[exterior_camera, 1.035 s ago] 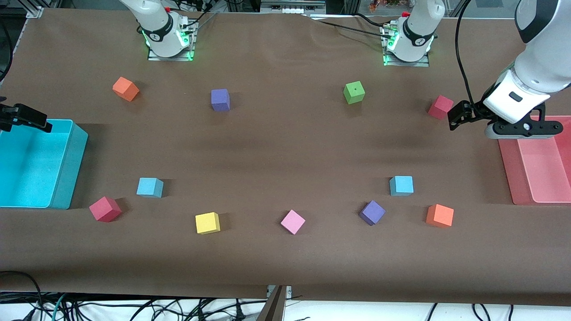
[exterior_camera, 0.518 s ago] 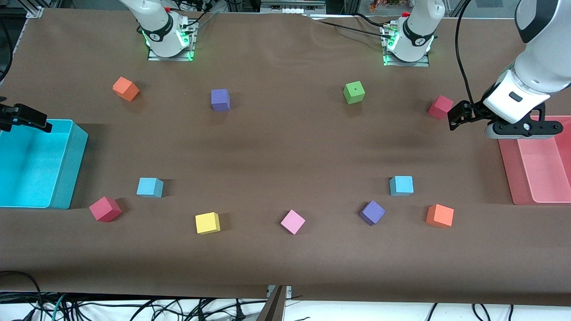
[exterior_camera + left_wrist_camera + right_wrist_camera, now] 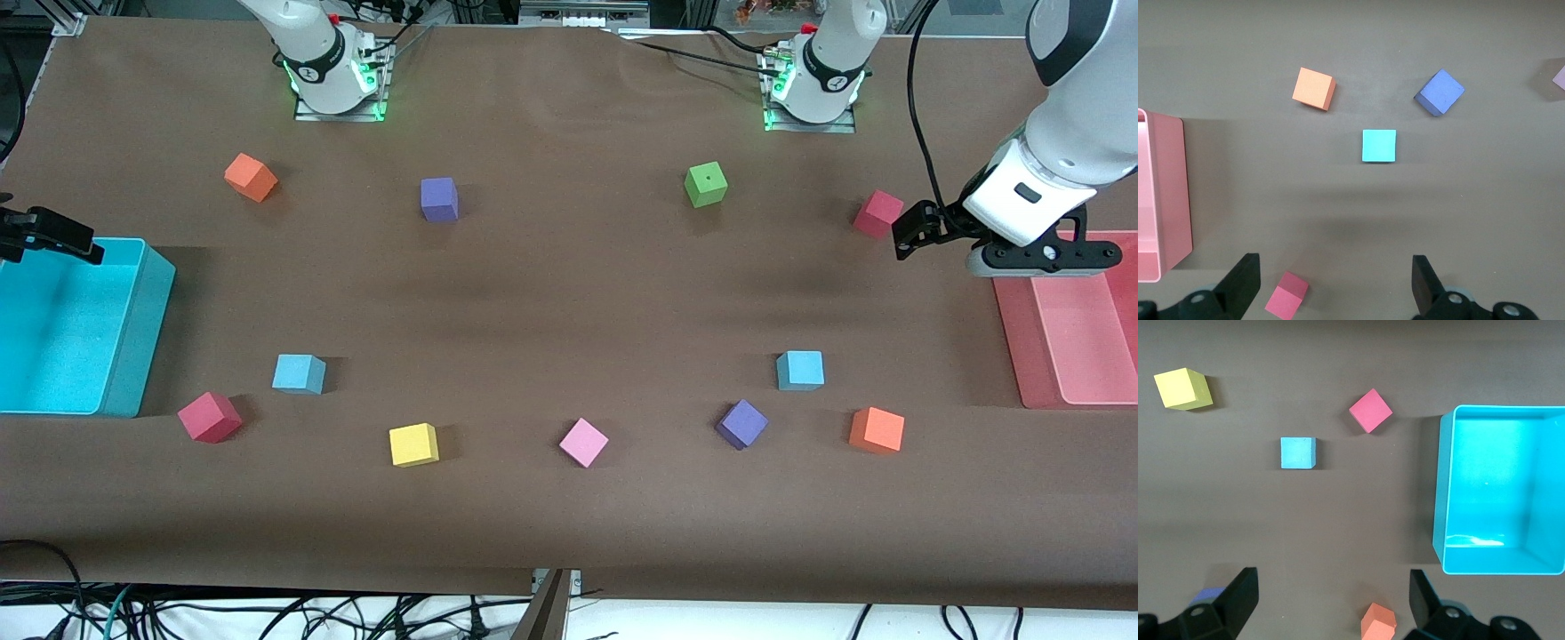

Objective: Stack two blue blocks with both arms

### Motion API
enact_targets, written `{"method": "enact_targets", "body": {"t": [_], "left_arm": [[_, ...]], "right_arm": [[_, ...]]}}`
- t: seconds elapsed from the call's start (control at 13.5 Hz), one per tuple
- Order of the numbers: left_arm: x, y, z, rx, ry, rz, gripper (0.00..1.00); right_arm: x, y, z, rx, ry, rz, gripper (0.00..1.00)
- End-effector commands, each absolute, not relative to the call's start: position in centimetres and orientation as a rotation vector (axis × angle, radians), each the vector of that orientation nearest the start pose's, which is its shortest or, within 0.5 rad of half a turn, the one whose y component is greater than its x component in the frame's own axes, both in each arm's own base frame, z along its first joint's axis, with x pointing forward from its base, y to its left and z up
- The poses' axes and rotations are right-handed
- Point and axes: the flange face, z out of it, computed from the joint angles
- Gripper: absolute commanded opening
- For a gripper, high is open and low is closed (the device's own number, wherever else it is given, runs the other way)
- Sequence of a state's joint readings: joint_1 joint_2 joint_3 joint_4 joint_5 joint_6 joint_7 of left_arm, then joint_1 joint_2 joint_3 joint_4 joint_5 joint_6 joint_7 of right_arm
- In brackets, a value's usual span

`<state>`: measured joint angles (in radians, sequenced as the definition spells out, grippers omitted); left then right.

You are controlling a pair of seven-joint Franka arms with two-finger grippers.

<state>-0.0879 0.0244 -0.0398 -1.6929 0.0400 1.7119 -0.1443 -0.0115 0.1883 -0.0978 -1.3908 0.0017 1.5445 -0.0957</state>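
Observation:
Two light blue blocks lie apart on the brown table. One [image 3: 299,373] [image 3: 1298,453] is toward the right arm's end, near a red cube. The other [image 3: 800,370] [image 3: 1379,145] is toward the left arm's end, between a purple and an orange cube. My left gripper [image 3: 1335,288] hangs open and empty above the table beside the pink tray, a dark pink cube [image 3: 1287,295] beneath it. Up beside the cyan bin's corner, my right gripper [image 3: 1331,603] is open and empty too, with an orange cube [image 3: 1379,622] below it.
A cyan bin [image 3: 133,329] stands at the right arm's end and a pink tray [image 3: 1013,338] at the left arm's end. Scattered cubes: red [image 3: 210,416], yellow [image 3: 413,444], pink [image 3: 583,442], purple [image 3: 741,423], orange [image 3: 877,429], green [image 3: 706,184], purple [image 3: 439,198].

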Motion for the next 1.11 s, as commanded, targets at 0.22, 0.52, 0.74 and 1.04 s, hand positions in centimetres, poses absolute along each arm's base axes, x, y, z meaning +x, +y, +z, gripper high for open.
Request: {"method": "enact_targets", "body": {"t": [0.22, 0.52, 0.74, 1.04], "left_arm": [[57.0, -7.1, 57.0, -3.122, -0.022, -0.007, 1.0], [57.0, -7.2, 57.0, -3.122, -0.02, -0.007, 1.0], [57.0, -7.2, 57.0, -3.122, -0.02, -0.007, 1.0], [57.0, -7.2, 57.0, -3.122, -0.02, -0.007, 1.0]], "right_arm": [[60.4, -6.1, 59.9, -3.16, 0.034, 0.051, 1.0], [62.3, -6.2, 56.3, -3.156, 0.04, 0.11, 1.0], [65.3, -6.0, 49.0, -3.153, 0.026, 0.212, 1.0], [67.9, -3.4, 40.8, -3.123, -0.003, 0.279, 1.0]]}}
